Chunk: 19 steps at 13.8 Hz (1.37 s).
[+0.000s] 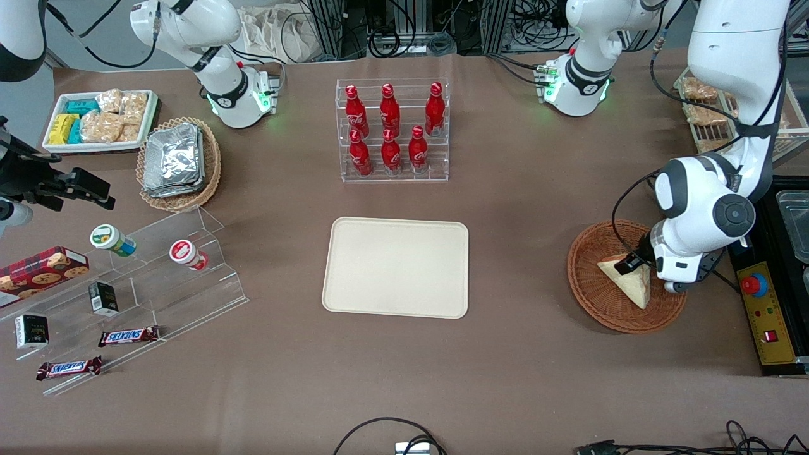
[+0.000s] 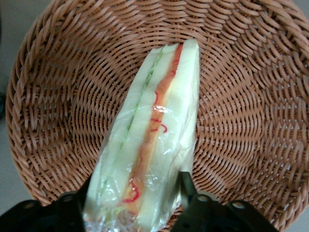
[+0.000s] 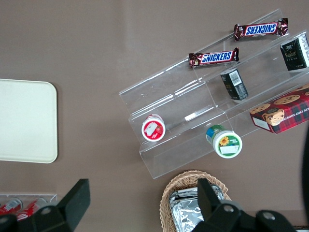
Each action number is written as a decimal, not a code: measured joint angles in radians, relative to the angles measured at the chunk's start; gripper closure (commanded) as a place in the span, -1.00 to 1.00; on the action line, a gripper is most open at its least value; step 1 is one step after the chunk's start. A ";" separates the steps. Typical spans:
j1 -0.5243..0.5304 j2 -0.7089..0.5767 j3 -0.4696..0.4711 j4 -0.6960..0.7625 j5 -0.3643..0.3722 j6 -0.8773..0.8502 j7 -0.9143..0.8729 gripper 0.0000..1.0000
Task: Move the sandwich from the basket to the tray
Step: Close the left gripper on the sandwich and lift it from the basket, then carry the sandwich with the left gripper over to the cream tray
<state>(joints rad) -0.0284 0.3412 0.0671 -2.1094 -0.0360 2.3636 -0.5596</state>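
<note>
Tray [image 1: 396, 267] is lying bare at mid-table. Basket [image 1: 591, 297], at its 3 o'clock, is holding the sandwich [image 1: 627, 279]. Gripper [image 2: 135, 203] is straddling one end of the sandwich, fingers [image 2: 189, 193] touching the wrap either side. Judgement: it should be squeezing lightly, since soft bread crushes, and lifting straight up past the rim.

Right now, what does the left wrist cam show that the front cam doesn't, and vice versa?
Only the left wrist view: the sandwich cut edge with its red, orange and green filling under clear wrap, and the pincer fingers either side of its wrapped end.

The front view but not the left wrist view: the bare tray, lying toward the parked arm's end from the basket, plus the cola bottle rack.

Both: the sandwich lying in the basket with the pincer down at it.
</note>
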 measured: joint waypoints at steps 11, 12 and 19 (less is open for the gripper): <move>-0.019 -0.022 -0.101 0.419 0.003 -0.487 -0.023 1.00; -0.020 -0.023 -0.138 0.470 0.013 -0.531 -0.021 1.00; -0.198 0.057 -0.345 0.635 0.125 -0.607 -0.026 1.00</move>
<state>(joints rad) -0.2267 0.3985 -0.2778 -1.4746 0.0888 1.7562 -0.5857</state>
